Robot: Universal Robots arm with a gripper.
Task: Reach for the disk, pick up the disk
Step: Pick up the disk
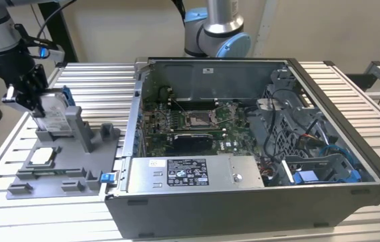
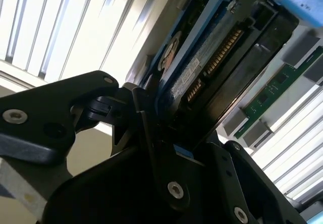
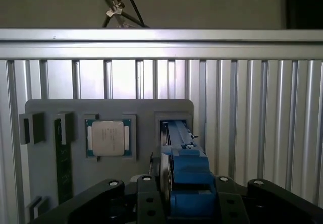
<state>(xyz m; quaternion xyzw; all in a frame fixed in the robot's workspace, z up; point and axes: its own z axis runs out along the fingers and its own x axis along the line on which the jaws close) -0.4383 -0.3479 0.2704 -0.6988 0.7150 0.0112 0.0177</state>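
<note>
Disk [image 1: 54, 115] stands on edge at the exterior view's left, white label towards the camera. Its lower end is at a slot of the grey fixture [image 1: 62, 174]. Whether it has left the slot I cannot tell. The gripper [image 1: 34, 101] sits over its top, black fingers closed on its two faces.

The exterior view alone gives the wider layout. A square silver chip [image 1: 42, 157] lies flat on the fixture in front of the disk. To the right of the fixture is an open computer case [image 1: 257, 206] with its green board and a grey metal box [image 1: 190, 172] along the near wall.

The first wrist view looks down the disk's blue frame [image 3: 184, 171], clamped in the gripper [image 3: 184, 206]. Beside its slot, the chip [image 3: 107, 138] rests in a pocket, apart from the disk. A dark memory strip [image 3: 59, 158] stands further along the fixture [image 3: 144, 110].

The second wrist view adds the disk's [image 2: 222, 57] connector edge with its row of gold contacts, and one of the fingers [image 2: 147, 133] pressed against the blue frame.

Everything rests on a table [image 1: 351, 85] of silver slats. Behind it is a plain beige wall [image 1: 123, 25], with black cables [image 3: 121, 4] hanging in front of it and an arm joint [image 1: 217, 33] with blue caps standing behind the case.
</note>
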